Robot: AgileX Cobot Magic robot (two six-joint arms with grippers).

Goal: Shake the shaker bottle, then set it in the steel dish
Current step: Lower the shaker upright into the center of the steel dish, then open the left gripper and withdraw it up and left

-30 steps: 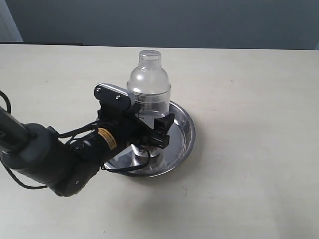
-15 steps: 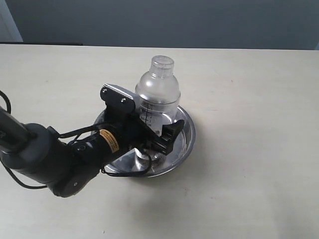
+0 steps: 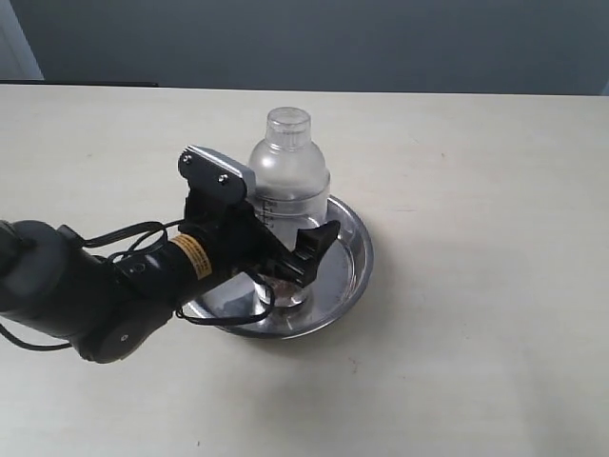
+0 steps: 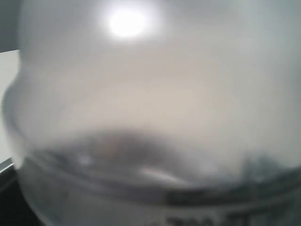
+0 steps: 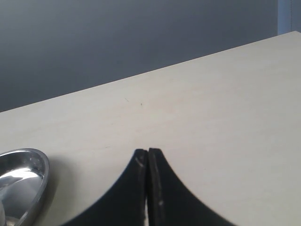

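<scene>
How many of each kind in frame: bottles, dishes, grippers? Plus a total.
shaker bottle: 1
steel dish: 1
grippers: 2 (left gripper, right gripper)
Total: 4

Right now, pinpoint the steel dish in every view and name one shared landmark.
Exterior view: dish at centre, under the bottle.
Left wrist view: not visible; the bottle fills the picture.
Right wrist view: dish at the picture's edge, beside the shut fingers.
Shared landmark: the pale table, exterior and right wrist.
</scene>
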